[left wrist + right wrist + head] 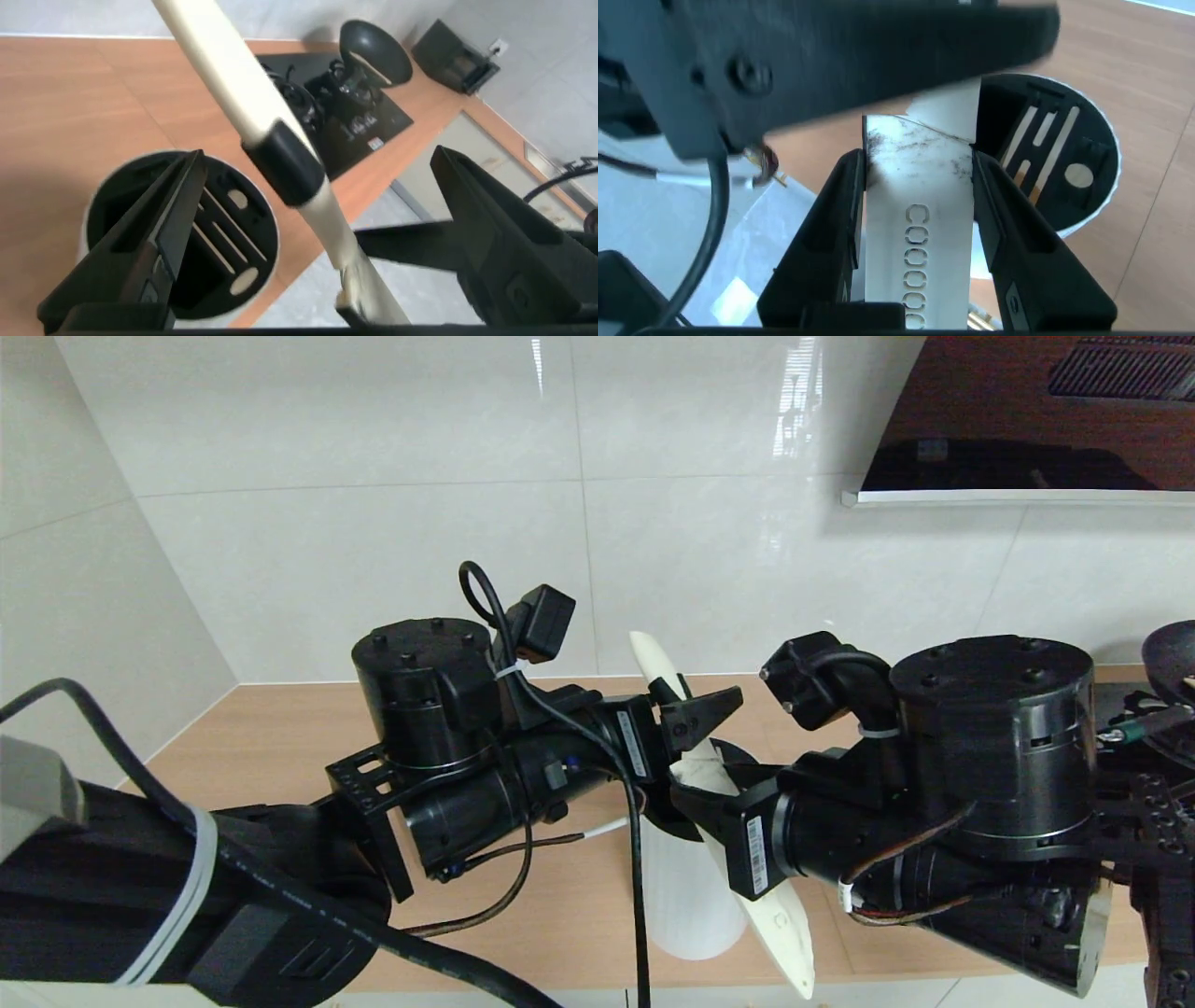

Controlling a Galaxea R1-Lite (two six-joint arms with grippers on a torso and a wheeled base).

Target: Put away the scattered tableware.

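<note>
Progress: partial, with one item in hand and not yet stowed.

Right gripper (918, 168) is clamped on the perforated blade of a cream spatula (780, 915), with both jaws pressed against the blade's edges. Left gripper (318, 159) has its jaws wide, one on either side of the spatula's handle near its black collar. No contact with the handle can be made out. The spatula is tilted, with the handle tip uppermost toward the tiled wall and the blade end lowest, toward the front edge of the wooden countertop (280, 728).

Destination: a white cylindrical utensil holder (686, 905) stands upright on the countertop beneath the two grippers. Its black divider insert shows pale slots and a round opening (whether these are cut-outs or utensils already inside cannot be determined). The spatula crosses above the holder's mouth, and no part of it appears to have entered a compartment.

Outstanding, in my judgement: the spatula has to be brought nearer upright, lowered into the holder and released. With the blade gripped and the handle uppermost, either the blade goes in first or the open left gripper takes the handle to allow a re-grip. Which is intended cannot be read.

Other items: a black pan (374, 51) sits on a dark hob (383, 117) further along the countertop, well apart from the holder. How many pieces are left beyond this one cannot be stated.
</note>
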